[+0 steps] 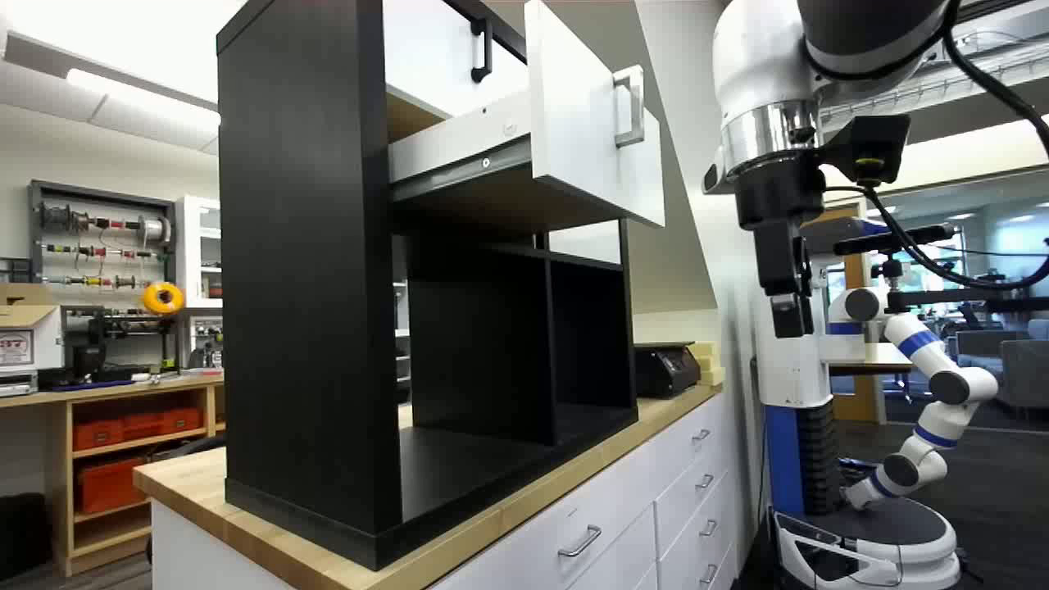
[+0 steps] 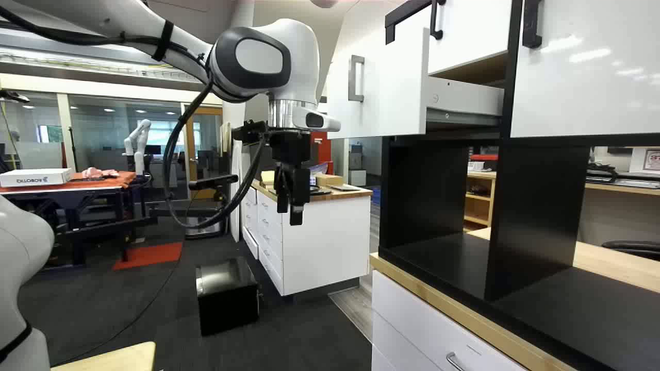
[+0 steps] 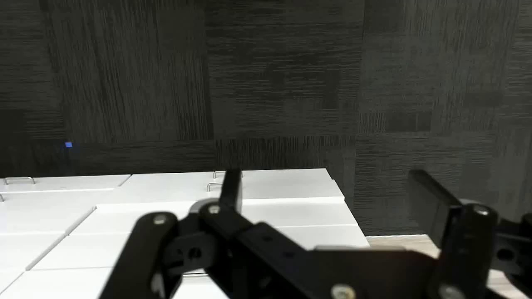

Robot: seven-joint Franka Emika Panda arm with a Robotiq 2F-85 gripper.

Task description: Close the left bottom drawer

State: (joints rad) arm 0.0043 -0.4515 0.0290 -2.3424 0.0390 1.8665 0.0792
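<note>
The left bottom drawer stands pulled out of the black shelf unit [image 1: 303,246] [image 2: 477,268]. Its white front [image 1: 574,131] [image 2: 392,98] carries a grey handle [image 1: 629,106] [image 2: 356,78], and its pale side and metal rail show in both exterior views. My gripper [image 1: 791,315] [image 2: 290,208] hangs pointing down in front of the drawer, apart from it, with the fingertips lower in the picture than the drawer front. In the wrist view the gripper [image 3: 326,178] is open, with nothing between its fingers. The drawer is out of view there.
The shelf unit stands on a wood-topped counter with white drawers [image 1: 606,500]. Closed white fronts with dark handles [image 2: 464,31] [image 2: 588,67] sit around the open drawer. Another white cabinet [image 2: 325,242] and a black box [image 2: 227,296] stand beyond my gripper. A cable [image 2: 172,206] loops from the arm.
</note>
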